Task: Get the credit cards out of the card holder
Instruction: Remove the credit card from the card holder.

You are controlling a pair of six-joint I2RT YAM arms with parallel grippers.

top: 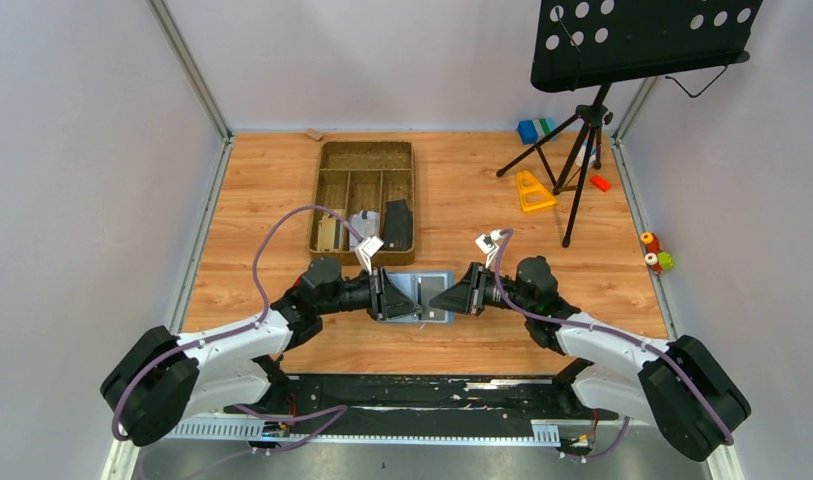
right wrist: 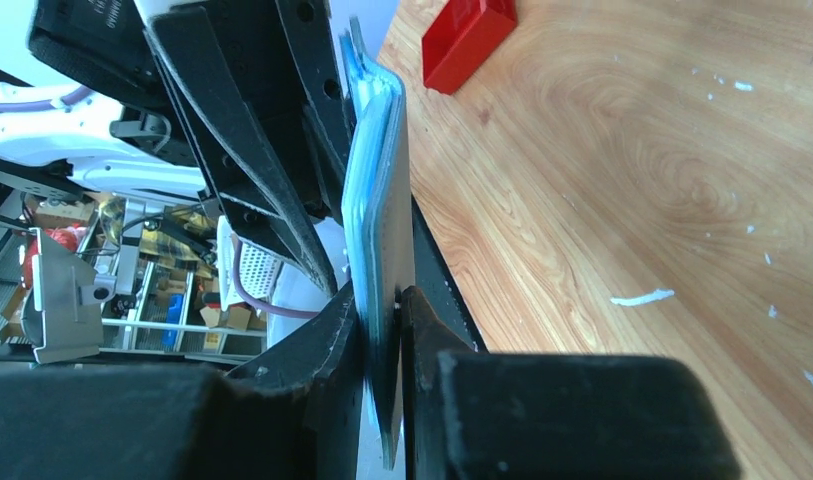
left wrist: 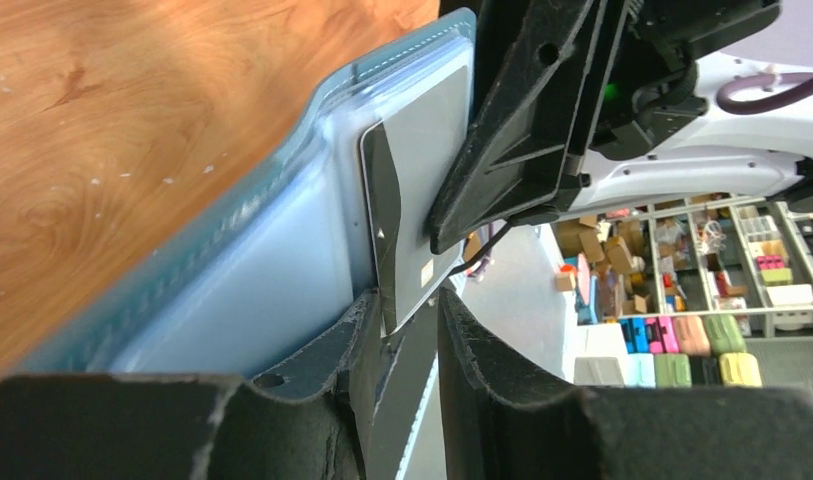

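Mid-frame, right gripper [right wrist: 382, 305] clamps the slate-blue folding card holder [right wrist: 374, 190]; left gripper [left wrist: 410, 318] narrowly straddles a grey card [left wrist: 420, 170], grip unclear.

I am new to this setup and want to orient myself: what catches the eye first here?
At the table's middle, the right gripper clamps the blue card holder while the left gripper straddles the corner of a grey card in it. A black music stand looms at far right.

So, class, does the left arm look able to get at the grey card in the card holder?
Probably yes: the grey card juts from the card holder, its corner inside the left pincer; the right pincer clamps the holder's far edge, leaving that corner free.
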